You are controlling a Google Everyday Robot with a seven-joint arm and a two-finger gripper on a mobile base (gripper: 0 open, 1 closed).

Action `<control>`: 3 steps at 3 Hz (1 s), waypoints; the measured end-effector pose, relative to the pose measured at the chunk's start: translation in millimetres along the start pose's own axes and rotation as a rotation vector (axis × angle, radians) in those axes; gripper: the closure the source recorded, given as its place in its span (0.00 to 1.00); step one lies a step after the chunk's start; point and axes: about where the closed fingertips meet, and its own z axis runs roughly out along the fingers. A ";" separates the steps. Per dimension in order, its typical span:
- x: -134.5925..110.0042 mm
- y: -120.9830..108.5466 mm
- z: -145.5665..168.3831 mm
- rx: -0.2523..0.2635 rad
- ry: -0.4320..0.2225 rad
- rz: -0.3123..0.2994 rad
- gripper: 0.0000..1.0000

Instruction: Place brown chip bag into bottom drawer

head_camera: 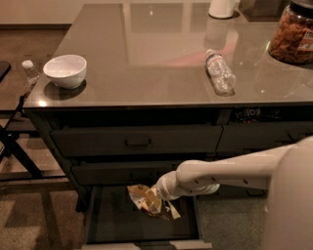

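Note:
The brown chip bag, crinkly yellow and brown, is over the floor of the open bottom drawer, near its back middle. My gripper reaches down from the right on a white arm and is at the bag's right side, closed around it. I cannot tell whether the bag rests on the drawer floor or hangs just above it. The gripper's fingertips are hidden by the bag.
Two closed handled drawer fronts sit above the open drawer. On the countertop are a white bowl, a clear plastic water bottle, a snack jar and a white container. A black folding stand stands to the left.

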 end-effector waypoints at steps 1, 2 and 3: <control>1.8 -12.1 16.2 0.030 0.020 0.026 1.00; 1.8 -12.0 16.3 0.030 0.020 0.026 1.00; 11.2 -9.0 30.4 0.054 0.016 0.073 1.00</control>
